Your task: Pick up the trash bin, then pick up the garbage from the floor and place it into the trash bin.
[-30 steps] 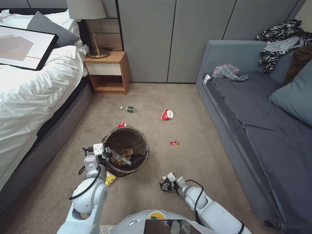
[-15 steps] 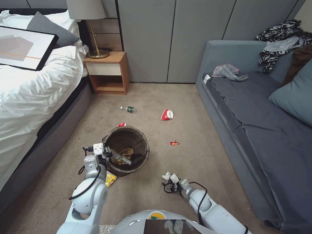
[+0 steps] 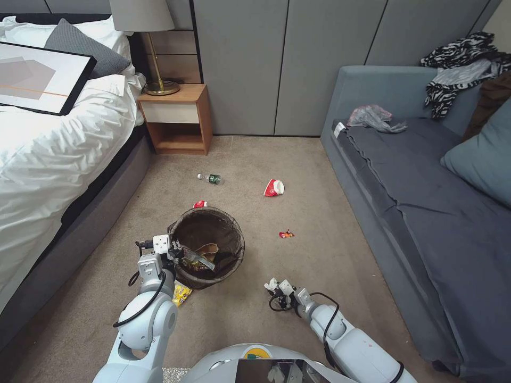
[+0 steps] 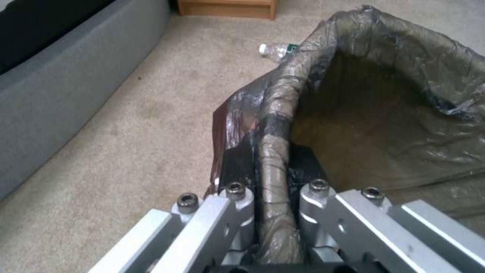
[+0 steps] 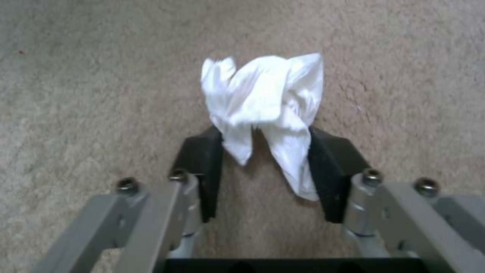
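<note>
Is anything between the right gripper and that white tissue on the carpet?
Nothing visible does. The right gripper is open with the white tissue between its pads on bare floor. The left gripper grips the trash bin rim.

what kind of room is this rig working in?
Most likely a bedroom, maybe a hotel-style one: a bed with white bedding, a wooden nightstand carrying a lamp, and a grey sofa opposite, all on beige carpet.
</note>
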Robot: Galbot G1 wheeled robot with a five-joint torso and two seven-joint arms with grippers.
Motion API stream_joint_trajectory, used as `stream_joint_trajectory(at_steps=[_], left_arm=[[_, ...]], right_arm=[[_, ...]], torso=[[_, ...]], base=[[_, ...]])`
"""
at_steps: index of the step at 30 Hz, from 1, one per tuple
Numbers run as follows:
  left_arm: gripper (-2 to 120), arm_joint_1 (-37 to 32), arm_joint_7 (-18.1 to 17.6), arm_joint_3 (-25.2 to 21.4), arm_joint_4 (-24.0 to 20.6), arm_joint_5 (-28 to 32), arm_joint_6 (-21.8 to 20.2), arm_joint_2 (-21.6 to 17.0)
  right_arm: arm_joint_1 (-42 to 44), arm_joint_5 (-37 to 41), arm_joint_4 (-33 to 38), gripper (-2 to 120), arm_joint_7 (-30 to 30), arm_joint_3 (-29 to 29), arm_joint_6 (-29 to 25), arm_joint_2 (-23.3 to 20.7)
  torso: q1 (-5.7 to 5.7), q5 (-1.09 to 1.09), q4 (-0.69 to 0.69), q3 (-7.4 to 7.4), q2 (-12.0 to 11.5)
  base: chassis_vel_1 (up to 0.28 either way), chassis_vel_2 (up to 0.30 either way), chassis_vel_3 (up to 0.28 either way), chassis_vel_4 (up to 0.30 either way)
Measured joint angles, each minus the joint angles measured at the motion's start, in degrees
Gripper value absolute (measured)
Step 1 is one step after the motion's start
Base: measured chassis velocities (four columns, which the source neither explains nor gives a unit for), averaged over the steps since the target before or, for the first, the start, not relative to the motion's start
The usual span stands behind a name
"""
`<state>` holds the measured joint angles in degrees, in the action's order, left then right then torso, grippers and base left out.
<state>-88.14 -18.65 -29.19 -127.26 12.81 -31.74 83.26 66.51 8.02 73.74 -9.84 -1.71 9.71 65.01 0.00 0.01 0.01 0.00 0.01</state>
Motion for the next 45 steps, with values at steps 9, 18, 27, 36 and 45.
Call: stream_joint_trajectory(at_steps=[9, 18, 27, 36, 45], left_arm=[[5, 0.03, 0.04, 0.12, 0.22, -0.05, 0.00, -0.03], [5, 0.05, 0.08, 0.12, 0.27, -0.05, 0.00, -0.09], [5, 0.02, 0.12, 0.06, 0.27, -0.06, 0.03, -0.13], [5, 0.16, 0.15, 0.00, 0.55, 0.01, 0.03, -0.20], [5, -0.04, 0.09, 0.95, 0.98, 1.26, -0.68, -0.34]], right_arm=[[-0.50, -0.57, -0.91, 15, -0.31, 0.46, -0.97, 0.12], [-0.76, -1.38, -1.16, 0, -0.27, 0.81, -2.03, 0.15], [-1.24, -1.73, -1.36, 0, -0.16, 1.53, -3.16, 0.21], [0.08, -1.33, 5.13, 0, 2.09, 5.48, -8.19, 0.78], [1.51, 7.39, 27.65, 0, -1.19, 9.41, -20.13, -0.64]], torso=[[0.00, -0.04, 0.00, 0.00, -0.01], [0.00, -0.02, -0.02, 0.01, -0.01], [0.00, -0.01, -0.02, 0.01, -0.01], [0.00, -0.01, -0.01, 0.00, -0.01], [0.00, -0.03, 0.00, 0.00, -0.01]], base=[[0.000, 0.000, 0.000, 0.000], [0.000, 0.000, 0.000, 0.000], [0.000, 0.000, 0.000, 0.000], [0.000, 0.000, 0.000, 0.000], [0.000, 0.000, 0.000, 0.000]])
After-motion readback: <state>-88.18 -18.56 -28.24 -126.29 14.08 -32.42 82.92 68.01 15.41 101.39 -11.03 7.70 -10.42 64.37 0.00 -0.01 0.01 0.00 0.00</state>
